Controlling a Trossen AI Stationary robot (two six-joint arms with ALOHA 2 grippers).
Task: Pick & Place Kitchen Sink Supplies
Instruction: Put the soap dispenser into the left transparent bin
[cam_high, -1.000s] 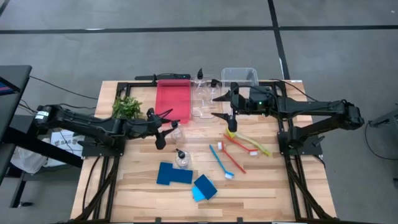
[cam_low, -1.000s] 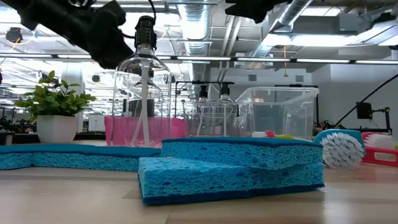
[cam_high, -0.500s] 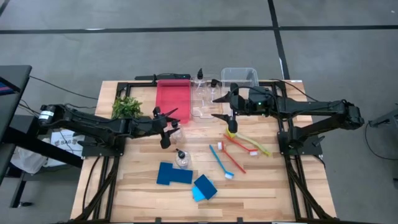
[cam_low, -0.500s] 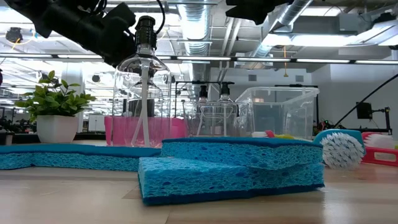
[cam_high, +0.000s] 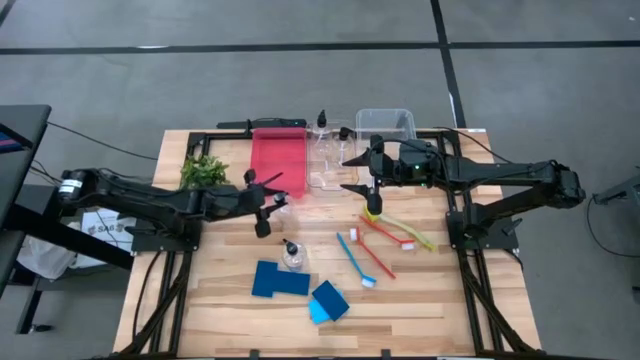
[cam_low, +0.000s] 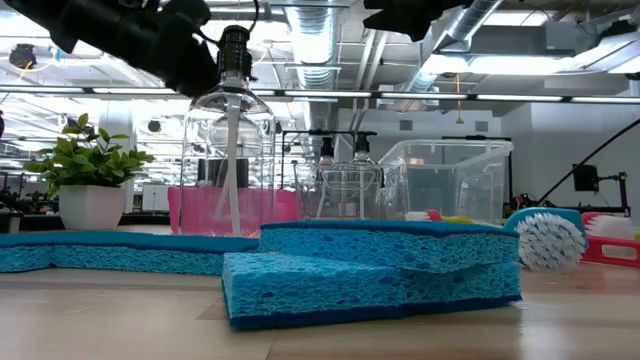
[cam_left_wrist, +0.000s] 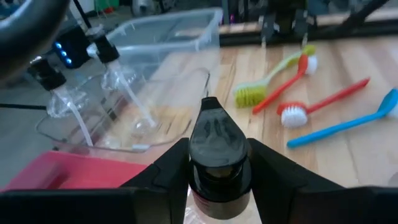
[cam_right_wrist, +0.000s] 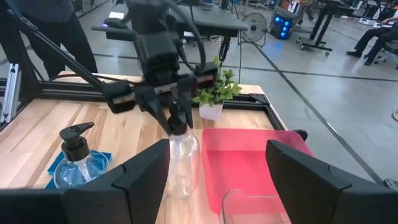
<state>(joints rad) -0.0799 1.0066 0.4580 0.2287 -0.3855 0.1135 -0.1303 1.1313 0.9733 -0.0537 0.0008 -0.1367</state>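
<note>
My left gripper (cam_high: 268, 203) is shut on a small clear bottle (cam_right_wrist: 181, 163) with a black pump top (cam_left_wrist: 214, 138), near the red bin (cam_high: 277, 160). My right gripper (cam_high: 357, 171) is open and empty above the table, by the clear bins. A second pump bottle (cam_high: 291, 256) stands on the table. Two more bottles (cam_high: 331, 131) stand in a clear bin (cam_high: 328, 172). A yellow-green brush (cam_high: 404, 227), a red brush (cam_high: 407, 245) and a blue brush (cam_high: 356, 262) lie flat right of centre. A dark blue sponge (cam_high: 279, 281) and a light blue sponge (cam_high: 328, 301) lie near the front edge. My left gripper pinches the bottle's neck (cam_left_wrist: 214, 186), just under the black pump top, between its two fingers (cam_left_wrist: 163, 175). The fingers slant in from the table's left and above. The bottle stays upright below them (cam_right_wrist: 181, 168). I cannot tell whether its base is clear of the table.
A small leafy plant (cam_high: 204, 172) stands at the left, behind my left arm. The red bin and a second clear bin (cam_high: 386, 122) sit along the far edge. Bare wood lies between the sponges and the brushes and at the near right.
My left gripper has shifted a little toward the table's right edge and then risen slightly, keeping the bottle upright. The standing bottle, brushes and sponges have stayed put.
</note>
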